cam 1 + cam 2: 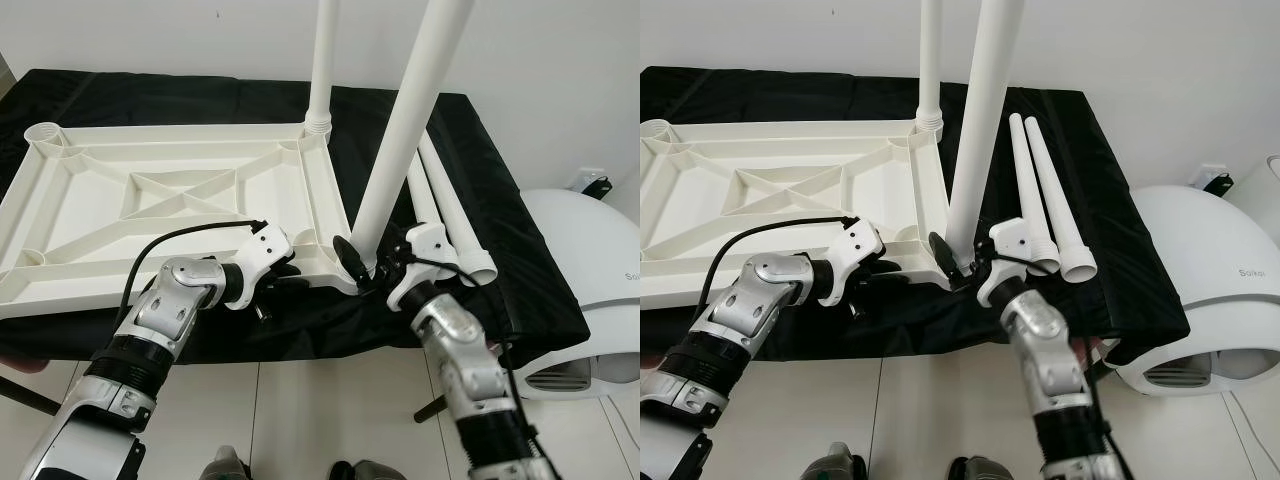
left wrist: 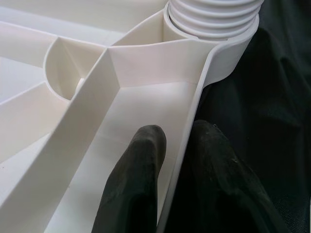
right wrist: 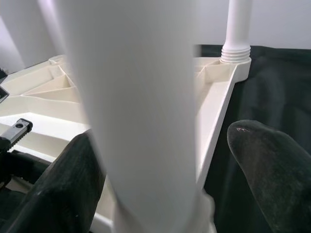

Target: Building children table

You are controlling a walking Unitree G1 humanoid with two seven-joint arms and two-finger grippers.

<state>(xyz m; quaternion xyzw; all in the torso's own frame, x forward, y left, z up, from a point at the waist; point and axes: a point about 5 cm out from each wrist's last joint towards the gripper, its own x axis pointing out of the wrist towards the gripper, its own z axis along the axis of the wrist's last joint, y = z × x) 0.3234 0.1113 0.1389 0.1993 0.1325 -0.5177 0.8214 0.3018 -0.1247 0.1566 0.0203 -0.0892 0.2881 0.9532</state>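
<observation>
Both grippers work at lower centre: the left gripper (image 1: 285, 275) pinches the rim of the upturned white tabletop (image 1: 150, 195), while the right gripper (image 1: 365, 268) straddles the near leg (image 1: 400, 140), fingers open around it. Hollow plastic, likely light, stiff and slick; hold the leg low near its threaded socket.

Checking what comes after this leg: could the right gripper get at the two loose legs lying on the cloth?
Probably yes, once it moves clear: the loose legs lie uncovered just beside the right gripper, which is now open around the near upright leg.
</observation>
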